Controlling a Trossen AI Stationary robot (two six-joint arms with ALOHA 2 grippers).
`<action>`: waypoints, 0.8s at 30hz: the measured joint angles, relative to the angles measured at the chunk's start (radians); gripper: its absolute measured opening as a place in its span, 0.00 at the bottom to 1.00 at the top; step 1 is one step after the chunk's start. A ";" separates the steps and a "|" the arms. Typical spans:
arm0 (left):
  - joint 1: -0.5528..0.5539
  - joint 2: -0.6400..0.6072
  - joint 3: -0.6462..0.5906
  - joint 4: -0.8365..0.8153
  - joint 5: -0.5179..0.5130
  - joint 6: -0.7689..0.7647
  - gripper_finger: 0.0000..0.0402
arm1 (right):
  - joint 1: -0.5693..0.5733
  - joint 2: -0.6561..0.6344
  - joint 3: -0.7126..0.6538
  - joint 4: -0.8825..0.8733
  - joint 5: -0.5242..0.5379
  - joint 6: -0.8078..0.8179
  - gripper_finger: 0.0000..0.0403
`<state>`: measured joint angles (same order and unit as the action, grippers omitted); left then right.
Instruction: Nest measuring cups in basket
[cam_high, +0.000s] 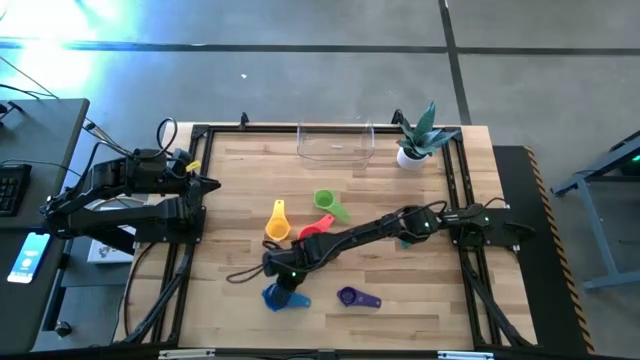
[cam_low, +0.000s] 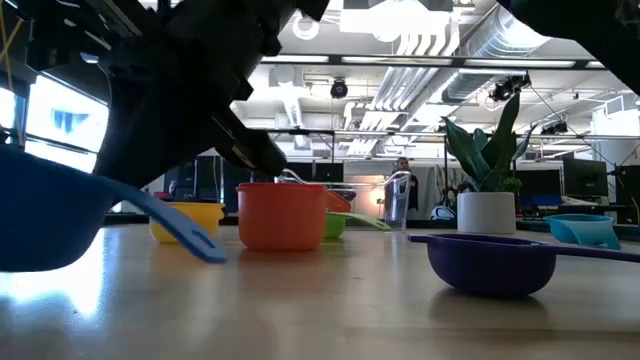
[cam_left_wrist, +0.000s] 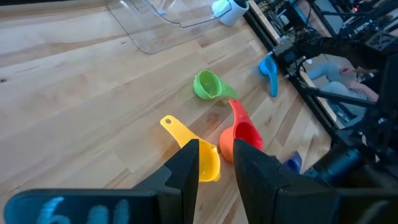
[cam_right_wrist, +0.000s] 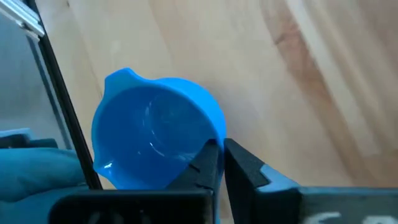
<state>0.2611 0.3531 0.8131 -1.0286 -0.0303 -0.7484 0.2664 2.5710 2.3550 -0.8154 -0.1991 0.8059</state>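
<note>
Six cups on table (cam_high: 230, 180), basket (cam_high: 336, 143) empty.

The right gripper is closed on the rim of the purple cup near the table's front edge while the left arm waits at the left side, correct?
Not purple: the right gripper pinches the rim of the blue cup, as the right wrist view shows. The purple cup lies free beside it. The left arm does wait at the left.
</note>
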 joint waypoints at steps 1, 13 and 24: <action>0.000 0.000 0.000 0.000 0.000 0.007 0.22 | -0.007 -0.002 0.000 -0.001 -0.016 -0.008 0.01; 0.000 0.000 0.000 0.000 0.000 0.027 0.22 | -0.087 -0.135 0.000 -0.138 -0.054 -0.234 0.00; 0.000 0.000 0.000 0.000 -0.003 -0.006 0.22 | -0.202 -0.230 0.002 -0.383 -0.032 -0.662 0.00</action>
<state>0.2615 0.3531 0.8131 -1.0283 -0.0329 -0.7549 0.0647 2.3407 2.3569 -1.1989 -0.2310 0.1437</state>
